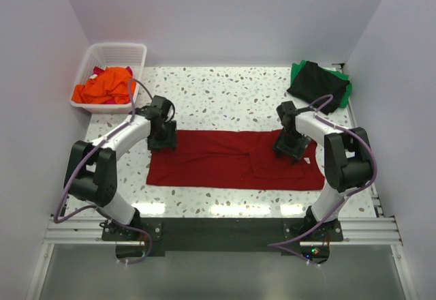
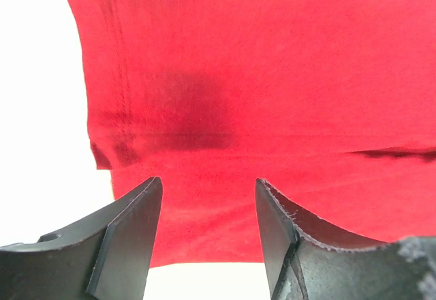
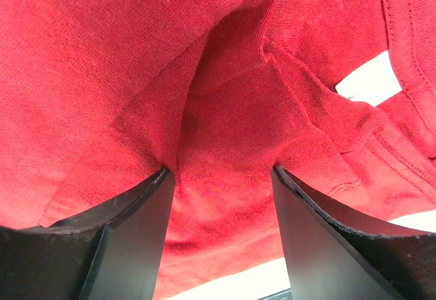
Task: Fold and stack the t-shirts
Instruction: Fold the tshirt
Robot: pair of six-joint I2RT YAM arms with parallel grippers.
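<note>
Cloth lay under both of my end effectors. My left end effector (image 2: 207, 185) stood with its jaws well apart and nothing in them, poised over the far left corner of the dark red t-shirt (image 1: 225, 160), just beside the bare tabletop (image 1: 225, 95). My right end effector (image 3: 222, 172) was spread as wide. Its fingers were set down on either side of a rumpled ridge of the same shirt near the sleeves, and the ridge was not pinched.

The shirt was spread flat across the middle of the tabletop, its long axis running left to right. From each end effector it stretched toward the other one and toward the near edge. My left arm was nearer the hem end, my right arm nearer the sleeve end. I judged the coming move to turn on closing both at once and carrying the far side over to the near side, across the short axis.

At the far left stood a white slatted basket (image 1: 88, 58) holding an orange t-shirt (image 1: 105, 87), with a scrap of red cloth (image 1: 99, 72) behind it. In the far right corner a black t-shirt (image 1: 317, 85) lay on top of a green t-shirt (image 1: 346, 94).
</note>
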